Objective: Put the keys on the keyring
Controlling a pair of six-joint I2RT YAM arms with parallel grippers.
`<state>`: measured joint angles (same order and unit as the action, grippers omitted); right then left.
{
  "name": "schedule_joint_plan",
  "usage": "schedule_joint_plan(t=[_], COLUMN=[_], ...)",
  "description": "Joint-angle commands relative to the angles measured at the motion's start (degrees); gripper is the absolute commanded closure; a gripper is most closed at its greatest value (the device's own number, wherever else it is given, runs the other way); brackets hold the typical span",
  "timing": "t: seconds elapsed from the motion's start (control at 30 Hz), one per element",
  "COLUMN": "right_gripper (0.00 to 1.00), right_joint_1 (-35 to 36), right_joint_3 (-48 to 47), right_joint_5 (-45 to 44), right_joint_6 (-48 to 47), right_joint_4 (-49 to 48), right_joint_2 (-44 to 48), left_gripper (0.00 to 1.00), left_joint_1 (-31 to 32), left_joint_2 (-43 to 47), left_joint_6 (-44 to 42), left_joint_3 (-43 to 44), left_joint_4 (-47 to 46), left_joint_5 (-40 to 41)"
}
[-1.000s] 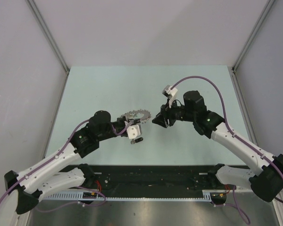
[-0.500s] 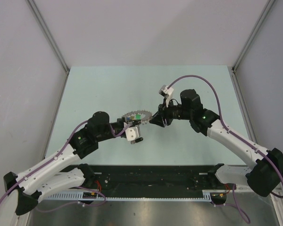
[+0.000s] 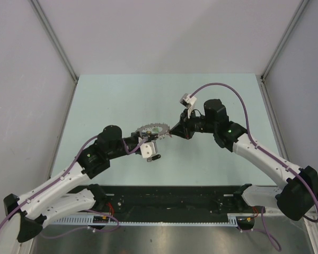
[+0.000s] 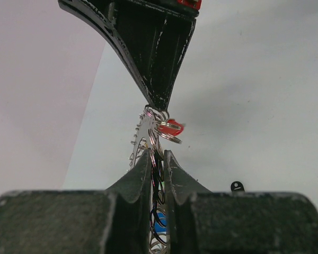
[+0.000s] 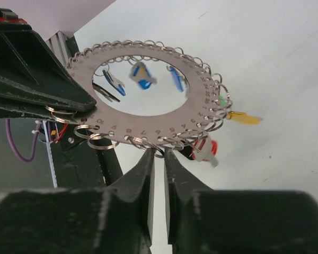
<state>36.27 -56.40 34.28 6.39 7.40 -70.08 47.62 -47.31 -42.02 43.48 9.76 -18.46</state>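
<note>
The keyring (image 3: 152, 129) is a flat silver disc with numbered holes and small wire loops round its rim (image 5: 148, 123). It hangs in the air between the two arms. My left gripper (image 4: 157, 154) is shut on one edge of it, the disc seen edge-on (image 4: 147, 129). My right gripper (image 5: 158, 152) is shut on a small wire loop at the opposite rim. Keys with blue (image 5: 140, 74), yellow (image 5: 243, 117) and red (image 5: 206, 148) heads dangle from the loops. A black-headed key (image 4: 237, 186) lies on the table.
The pale green table top (image 3: 122, 100) runs to grey side walls. A black rail (image 3: 169, 198) with both arm bases crosses the near edge. The left wrist's white camera block (image 3: 148, 148) hangs just under the keyring.
My right gripper has moved left up to the keyring's rim, and its jaws have gone from open to shut on a wire loop. The left gripper has kept its hold.
</note>
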Motion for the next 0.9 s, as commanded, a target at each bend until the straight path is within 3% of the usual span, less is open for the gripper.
schedule_joint_plan(t=[0.0, 0.37, 0.6, 0.87], right_gripper=[0.98, 1.00, 1.00, 1.00], right_joint_1=[0.4, 7.1, 10.8, 12.4], right_joint_3=[-2.5, -2.5, -2.3, 3.8], right_joint_5=[-0.3, -16.6, -22.6, -29.0], right_joint_6=[0.1, -2.5, -3.4, -2.0], right_joint_4=[-2.0, -1.1, 0.3, -11.1], right_joint_2=[1.4, 6.6, 6.0, 10.0], left_gripper=[1.00, 1.00, 1.00, 1.00], left_joint_1=[0.3, 0.2, 0.3, 0.3], left_joint_2=[1.3, 0.0, 0.6, 0.9], left_joint_6=[-1.0, 1.4, 2.5, 3.3], left_joint_3=[0.6, 1.3, 1.0, 0.7], left_joint_4=[-5.3, -5.7, -6.8, -7.2], left_joint_5=[0.2, 4.5, 4.7, 3.3])
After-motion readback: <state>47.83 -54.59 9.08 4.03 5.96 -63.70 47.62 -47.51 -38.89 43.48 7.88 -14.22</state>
